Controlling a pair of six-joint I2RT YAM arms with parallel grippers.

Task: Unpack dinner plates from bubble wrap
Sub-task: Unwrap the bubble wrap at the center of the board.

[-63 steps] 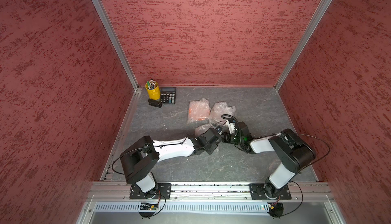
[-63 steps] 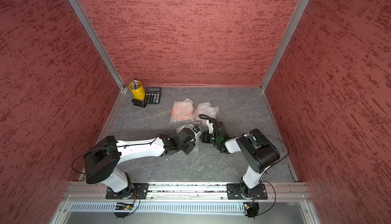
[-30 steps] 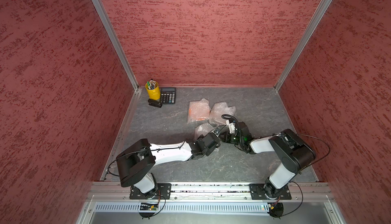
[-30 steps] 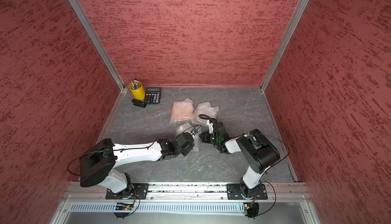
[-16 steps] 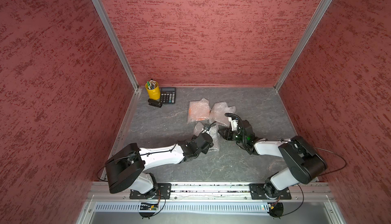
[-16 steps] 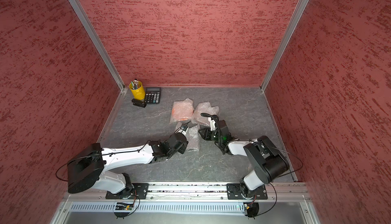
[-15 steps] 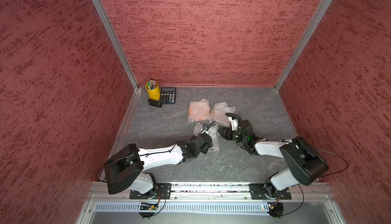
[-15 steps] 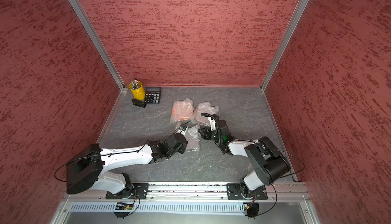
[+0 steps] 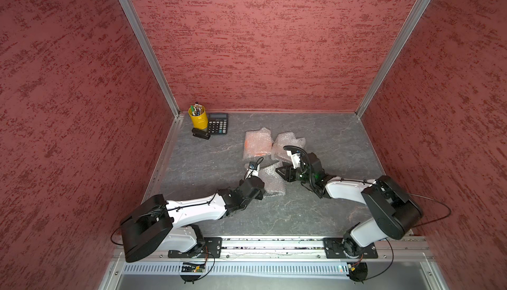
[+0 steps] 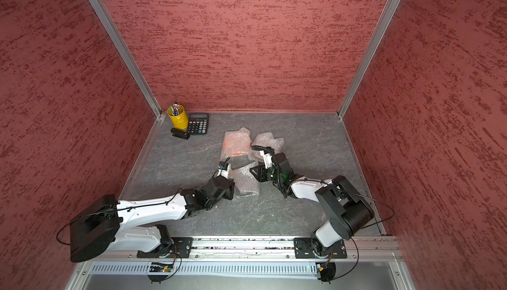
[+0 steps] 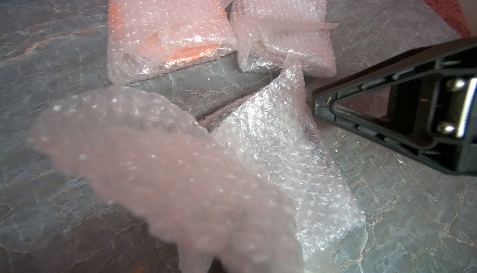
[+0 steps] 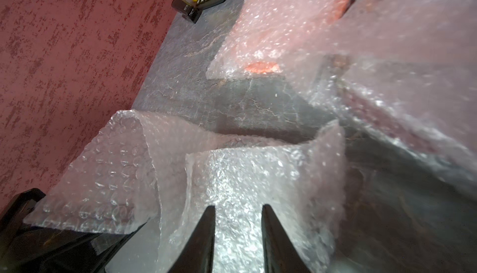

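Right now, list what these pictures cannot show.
- Near bundle: its plate, veiled by bubble wrap in every view.
- Far right bundle: plate colour, wrap too cloudy in left wrist view.
- Left gripper: fingertips, behind the blurred flap in left wrist view.
- Yellow cup: its pens' lower ends, hidden inside it in both top views.

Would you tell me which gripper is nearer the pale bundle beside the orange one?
Right. The right gripper is just short of the pale bundle; the left gripper is farther, across the near bundle, shut on its flap.

Near bundle (image 9: pixel 271 181) lies before left bundle (image 9: pixel 256 146), right bundle (image 9: pixel 288 141) (side by side)
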